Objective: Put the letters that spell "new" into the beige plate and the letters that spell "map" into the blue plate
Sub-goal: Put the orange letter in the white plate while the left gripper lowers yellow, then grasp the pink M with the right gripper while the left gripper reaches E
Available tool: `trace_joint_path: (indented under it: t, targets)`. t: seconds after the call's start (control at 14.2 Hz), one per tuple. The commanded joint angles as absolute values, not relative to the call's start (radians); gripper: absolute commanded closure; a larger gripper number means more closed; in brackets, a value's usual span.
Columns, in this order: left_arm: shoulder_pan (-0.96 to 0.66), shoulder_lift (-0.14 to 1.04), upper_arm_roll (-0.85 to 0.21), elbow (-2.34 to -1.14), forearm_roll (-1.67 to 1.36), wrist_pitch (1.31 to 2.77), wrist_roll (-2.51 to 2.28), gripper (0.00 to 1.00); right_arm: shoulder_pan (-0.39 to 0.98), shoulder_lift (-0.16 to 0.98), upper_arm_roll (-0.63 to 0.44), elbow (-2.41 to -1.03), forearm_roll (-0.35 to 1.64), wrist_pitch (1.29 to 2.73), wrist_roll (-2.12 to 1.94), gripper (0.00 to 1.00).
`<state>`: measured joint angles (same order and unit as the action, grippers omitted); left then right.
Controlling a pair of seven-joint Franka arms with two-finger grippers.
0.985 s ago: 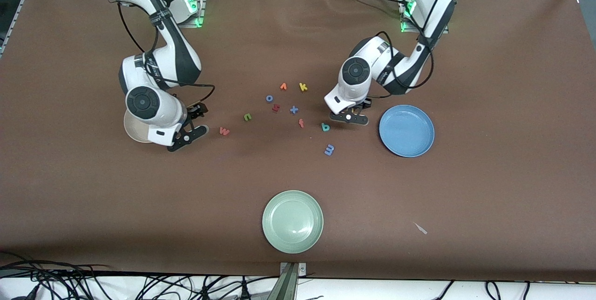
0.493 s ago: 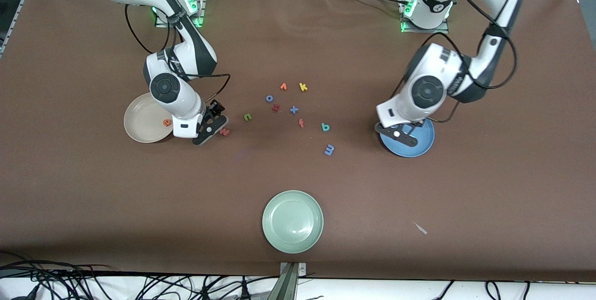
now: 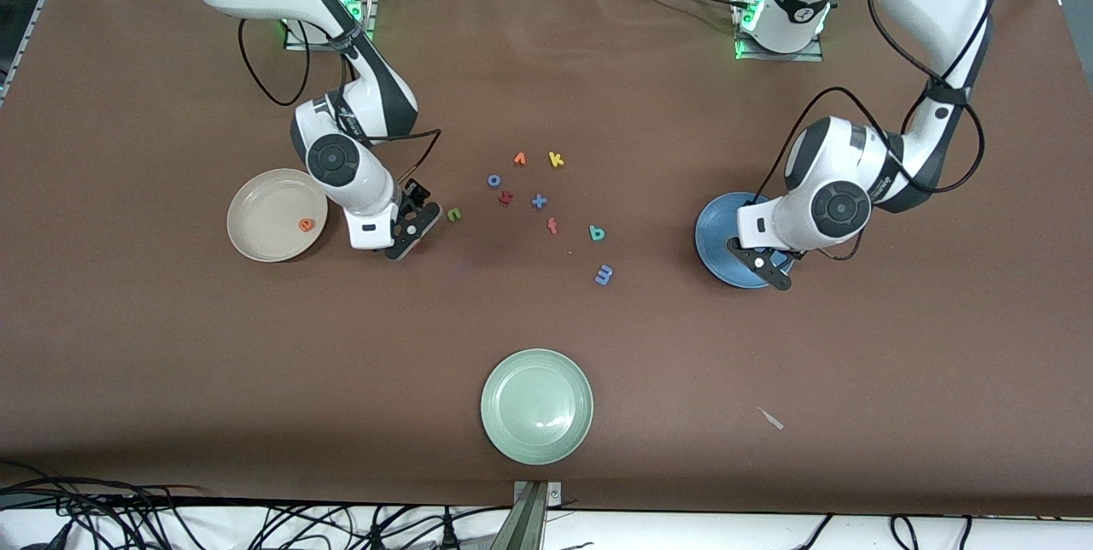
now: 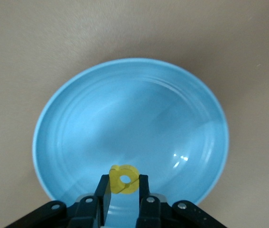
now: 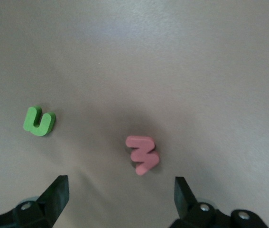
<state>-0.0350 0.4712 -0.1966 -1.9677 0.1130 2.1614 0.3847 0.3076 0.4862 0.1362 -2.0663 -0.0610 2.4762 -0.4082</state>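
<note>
- The pale green plate (image 3: 536, 406) sits nearest the front camera, well apart from both arms; it has no part in this job and I leave it alone.
- My left claw (image 4: 125, 190) is clamped on the yellow "a" (image 4: 125, 178) and hangs over the blue plate (image 3: 716, 236), near the plate's middle. I judge the best release is a low drop so the foam doesn't bounce out.
- The blue "m" (image 3: 604, 275) and teal "p" (image 3: 597, 233) lie on the tabletop (image 3: 897, 345) between the two arms, both waiting for the blue plate.
- My right claw (image 5: 120, 194) is spread wide and empty, over the salmon "w" (image 5: 143, 154). The letter lies off-centre between the fingers, so I'd centre over it before descending.
- The green "n" (image 3: 454, 213) lies near that claw; it could get nudged on the way down.
- The beige plate (image 3: 256, 230) already holds the orange "e" (image 3: 307, 225).
- Farthest are the decoys: a red letter (image 3: 552, 226), blue "x" (image 3: 539, 201), dark red letter (image 3: 505, 198), blue "o" (image 3: 493, 180), orange "v" (image 3: 519, 159) and yellow "k" (image 3: 556, 160).
</note>
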Motion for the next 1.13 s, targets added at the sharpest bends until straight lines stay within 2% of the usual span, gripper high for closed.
trace_joint_path:
  t: [0.0,0.07,0.14,0.28,0.42,0.49,0.63,0.77,1.06]
  targets:
    - [-0.026,0.489,-0.209,-1.965,0.137,2.177,0.41,0.76,0.304,0.518,0.137,-2.036,-0.089,2.487,-0.436,0.09]
    - [-0.025,0.491,-0.212,-1.964,0.137,2.177,0.41,0.09,0.304,0.528,0.137,-2.023,-0.089,2.485,-0.457,0.12]
    - [-0.029,0.486,-0.213,-1.962,0.135,2.175,0.41,0.0,0.304,0.541,0.137,-2.007,-0.089,2.484,-0.477,0.13]
    - [-0.037,0.453,-0.216,-1.953,0.137,2.161,0.413,0.0,0.302,0.555,0.137,-1.993,-0.089,2.484,-0.485,0.2]
    - [-0.037,0.439,-0.261,-1.915,0.127,2.137,0.399,0.0,0.301,0.555,0.137,-1.993,-0.089,2.485,-0.512,0.34]
    - [-0.043,0.439,-0.279,-1.889,0.123,2.103,0.387,0.0,0.295,0.557,0.137,-1.99,-0.089,2.485,-0.532,0.35]
    - [-0.063,0.446,-0.308,-1.864,0.121,2.091,0.319,0.0,0.291,0.563,0.137,-1.987,-0.089,2.485,-0.535,0.43]
    - [-0.103,0.462,-0.331,-1.861,0.121,2.101,0.224,0.0,0.293,0.563,0.137,-1.985,-0.089,2.487,-0.535,0.56]
    - [-0.207,0.505,-0.334,-1.763,0.112,2.103,0.028,0.0,0.295,0.568,0.137,-1.985,-0.089,2.491,-0.535,0.76]
